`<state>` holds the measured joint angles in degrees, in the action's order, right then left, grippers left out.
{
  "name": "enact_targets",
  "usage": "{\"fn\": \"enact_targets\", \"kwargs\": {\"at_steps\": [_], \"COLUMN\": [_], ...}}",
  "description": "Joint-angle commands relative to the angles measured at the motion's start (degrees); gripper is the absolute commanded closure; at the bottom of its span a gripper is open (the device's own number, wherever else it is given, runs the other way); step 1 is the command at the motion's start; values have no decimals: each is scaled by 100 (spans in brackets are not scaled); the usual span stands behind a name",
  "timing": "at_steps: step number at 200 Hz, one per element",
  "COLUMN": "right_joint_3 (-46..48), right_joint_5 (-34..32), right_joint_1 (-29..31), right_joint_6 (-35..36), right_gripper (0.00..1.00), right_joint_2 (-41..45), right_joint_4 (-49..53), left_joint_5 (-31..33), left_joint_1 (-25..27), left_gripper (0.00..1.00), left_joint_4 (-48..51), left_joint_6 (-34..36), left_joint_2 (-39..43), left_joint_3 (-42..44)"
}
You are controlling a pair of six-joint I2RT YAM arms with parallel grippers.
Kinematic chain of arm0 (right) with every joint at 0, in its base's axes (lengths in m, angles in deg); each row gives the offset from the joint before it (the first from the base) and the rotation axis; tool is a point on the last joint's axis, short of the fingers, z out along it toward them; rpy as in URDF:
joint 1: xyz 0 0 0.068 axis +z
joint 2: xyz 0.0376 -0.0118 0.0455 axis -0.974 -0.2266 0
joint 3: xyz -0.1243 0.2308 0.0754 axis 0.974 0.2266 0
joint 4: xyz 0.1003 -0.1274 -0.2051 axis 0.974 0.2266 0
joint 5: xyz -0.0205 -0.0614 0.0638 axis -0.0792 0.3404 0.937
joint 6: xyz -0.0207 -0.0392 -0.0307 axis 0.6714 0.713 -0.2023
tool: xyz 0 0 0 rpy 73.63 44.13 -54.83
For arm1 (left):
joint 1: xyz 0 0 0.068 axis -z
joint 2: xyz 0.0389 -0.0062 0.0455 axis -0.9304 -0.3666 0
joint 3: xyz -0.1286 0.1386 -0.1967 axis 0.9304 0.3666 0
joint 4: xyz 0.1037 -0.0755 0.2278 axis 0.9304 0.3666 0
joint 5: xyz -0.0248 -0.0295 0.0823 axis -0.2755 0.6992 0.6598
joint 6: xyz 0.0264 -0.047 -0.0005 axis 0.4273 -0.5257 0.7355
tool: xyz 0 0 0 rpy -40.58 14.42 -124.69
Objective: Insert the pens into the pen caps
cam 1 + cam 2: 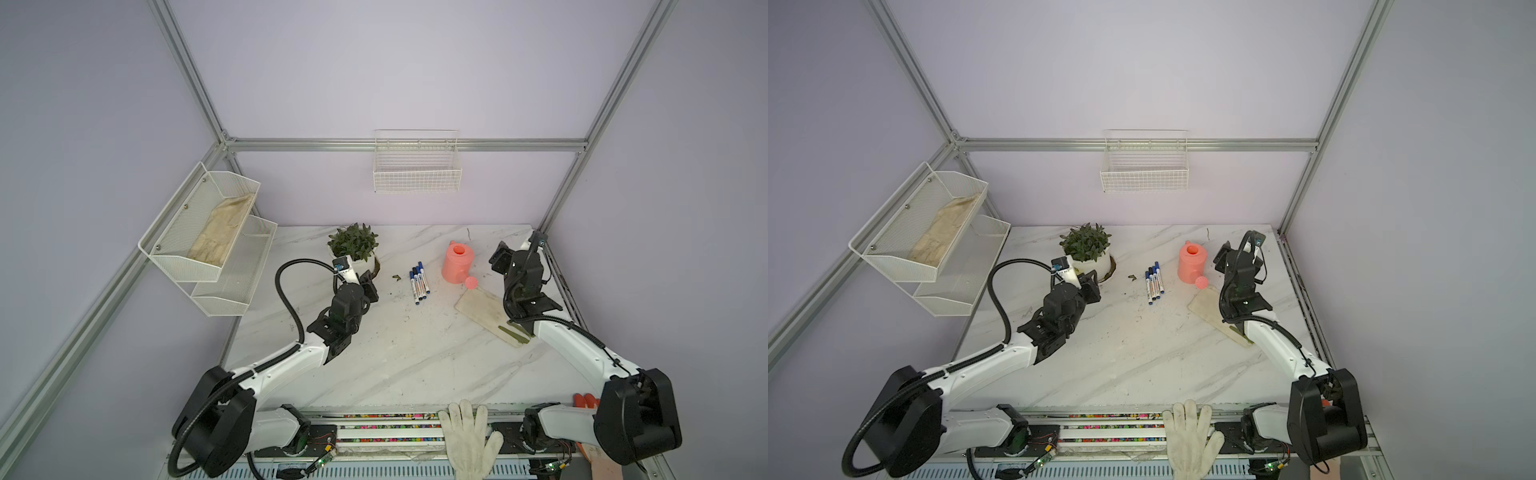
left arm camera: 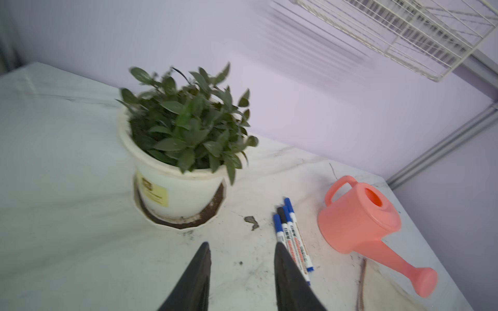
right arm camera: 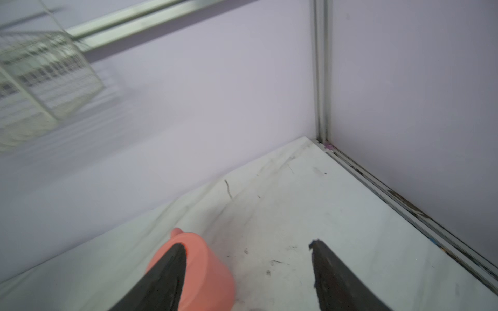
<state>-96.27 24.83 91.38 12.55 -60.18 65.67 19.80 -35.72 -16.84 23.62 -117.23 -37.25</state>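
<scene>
The pens lie side by side in one tight, parallel bundle on the desk, toward its back. They sit between the potted plant and the pink watering can, touching neither. I read that spot as chosen because either arm can reach it from its own side.

In the left wrist view the pen caps sit on the far ends of the pens. I can make out two blue ones and a black one, each in line with its barrel. The fourth pen is partly hidden behind one finger of the left tool, but I can see its blue cap too. In both top views all four far ends look dark or blue, so I judge the capping done or very nearly done.

The left tool has its fingers apart with only bare desk between them. It is raised above the desk, well to the left of the pens, with the plant ahead of it. The right tool is spread wider and also holds nothing. It points at the back corner with the watering can behind one finger, well apart from the pens. With nothing left to grip, I judge that both are open because they have let go.

A small dark scrap lies near the pens, and I would leave it alone
</scene>
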Motion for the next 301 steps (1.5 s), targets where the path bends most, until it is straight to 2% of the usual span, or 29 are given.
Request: {"fn": "enact_targets", "kwargs": {"at_steps": [1, 32, 42, 55, 67, 73, 78, 84, 89, 96, 102, 111, 121, 135, 141, 157, 176, 192, 204, 220, 239, 256, 301], "right_joint_3": [529, 1413, 1525, 1833, 1753, 1904, 2025, 2087, 2034, 1853, 1803, 1791, 1818, 1833, 1853, 1832, 1832, 1832, 1833, 1831, 1776, 1690, 1759], "right_joint_5": [-1146, -937, -674, -139, 340, 891, 1369, 1613, 1697, 1882, 2043, 2037, 1949, 1900, 1899, 1921, 1918, 1918, 1918, 1920, 1955, 2216, 2168], "right_joint_1": [-14, -77, -93, -119, -251, -383, -482, -517, -528, -606, -697, -758, -754, -759, -754, -754, -754, -754, -754, -755, -759, -907, -944], "right_joint_6": [708, 1581, 1569, 2191, 1707, 1745, 1867, 2193, 2059, 1880, 1947, 1871, 1963, 1977, 1971, 1962, 1964, 1975, 1973, 1963, 1928, 1739, 1839], "right_gripper": [23, 21, 20, 17, 16, 16, 15, 11, 6, 5, 3, 3, 3, 3, 3, 3, 3, 3, 3, 3, 3, 3, 2], "right_joint_2": [-676, -1638, -2006, -2534, -2228, -2269, -2484, -2714, -2608, -2450, -2537, -2519, -2513, -2492, -2498, -2500, -2495, -2500, -2504, -2509, -2557, -2605, -2470], "right_joint_4": [-1475, -4081, -4396, -5949, -4994, -5227, -5614, -6299, -6015, -5306, -5344, -5303, -5369, -5372, -5421, -5395, -5390, -5394, -5394, -5394, -5366, -5236, -5178], "left_joint_5": [1107, 1470, 1544, 1553, 1533, 1525, 1367, 1271, 1260, 1146, 899, 780, 882, 644, 513, 379, -188, -899, -1066, -1411, -1633, -1623, -1638], "left_joint_1": [-360, -1366, -1642, -1931, -2150, -2263, -2396, -2497, -2541, -2582, -2644, -2671, -2697, -2825, -2862, -2875, -3027, -3027, -3047, -3124, -3208, -3216, -3216], "left_gripper": [58, 55, 55, 54, 53, 53, 53, 52, 52, 50, 48, 43, 40, 38, 36, 31, 30, 27, 13, 11, 8, 5, 4], "left_joint_4": [984, 1054, 855, 580, 273, 42, 294, 390, 164, -294, -738, -1210, -1287, -1705, -2134, -2544, -3625, -3659, -4899, -3312, -4222, -3754, -3909], "left_joint_6": [327, 622, 798, 996, 1120, 1207, 1074, 983, 1062, 1267, 1558, 2090, 2098, 1988, 2125, 2472, 2719, 2770, 3140, 2880, 3047, 2933, 2988], "left_joint_2": [631, 1111, 1086, 931, 700, 570, 520, 453, 375, 253, 111, -187, -540, -984, -1130, -1467, -1801, -1795, -2318, -1974, -2190, -2077, -2102], "left_joint_3": [466, 887, 1020, 1158, 1280, 1325, 1206, 1113, 1141, 1257, 1377, 1457, 1362, 1388, 1439, 1353, 1721, 1868, 2092, 1623, 1881, 1743, 1800]}}
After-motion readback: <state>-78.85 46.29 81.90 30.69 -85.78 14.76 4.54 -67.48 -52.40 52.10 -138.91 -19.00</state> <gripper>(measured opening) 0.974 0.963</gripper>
